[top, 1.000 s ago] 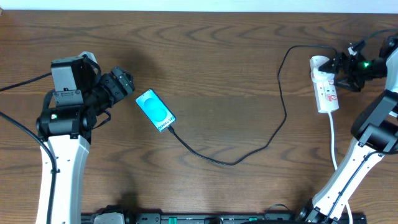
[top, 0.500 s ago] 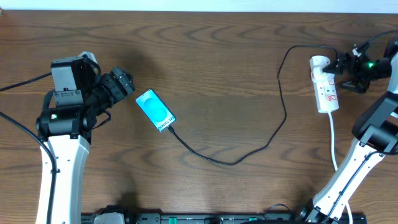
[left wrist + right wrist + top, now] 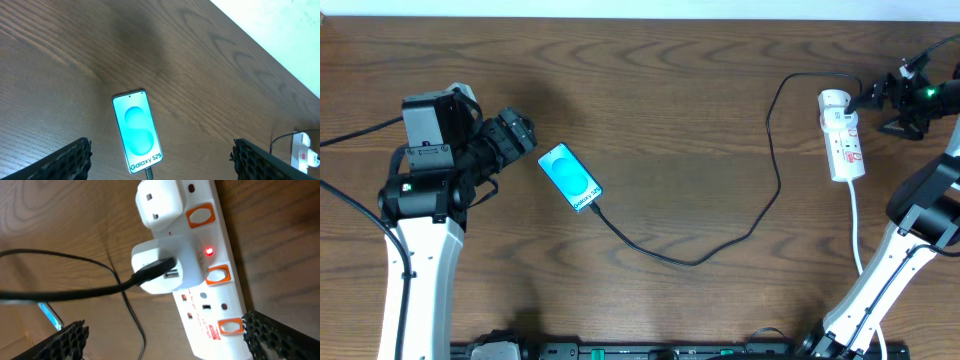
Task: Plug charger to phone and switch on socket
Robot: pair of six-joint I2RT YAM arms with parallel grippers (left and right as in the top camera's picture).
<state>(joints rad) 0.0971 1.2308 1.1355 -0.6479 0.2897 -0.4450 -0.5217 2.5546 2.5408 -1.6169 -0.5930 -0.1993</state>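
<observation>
The charger (image 3: 695, 262) runs as a thin black cable across the table (image 3: 680, 120). Its small tip sits in the phone (image 3: 570, 177) at the end bearing the black text. Its other end goes into a white adapter (image 3: 170, 265) seated on the socket (image 3: 845, 140).

The left gripper (image 3: 523, 135) stands wide open with nothing held. In the left wrist view its fingers (image 3: 72, 157) frame the bottom corners. The phone lies flat ahead of them, centred in the gap between the jaws and touching neither. Its turquoise screen is lit, and the cabled end is the end nearer the jaws.

The right gripper (image 3: 878, 97) is also spread wide and grips nothing. In the overhead view it sits just beside the socket's far end, on the side away from the phone, and appears clear of it. In the right wrist view its fingers (image 3: 67, 340) reach in from the bottom corners. The socket lies ahead of the jaws, slanting toward the right-hand finger. The adapter sits ahead of the gap, with the cable's black plug entering it from the left-finger side. A red light (image 3: 209, 251) glows on the socket beside the adapter. A second white plug (image 3: 160, 197) occupies the outlet beyond it, farther from the jaws.
</observation>
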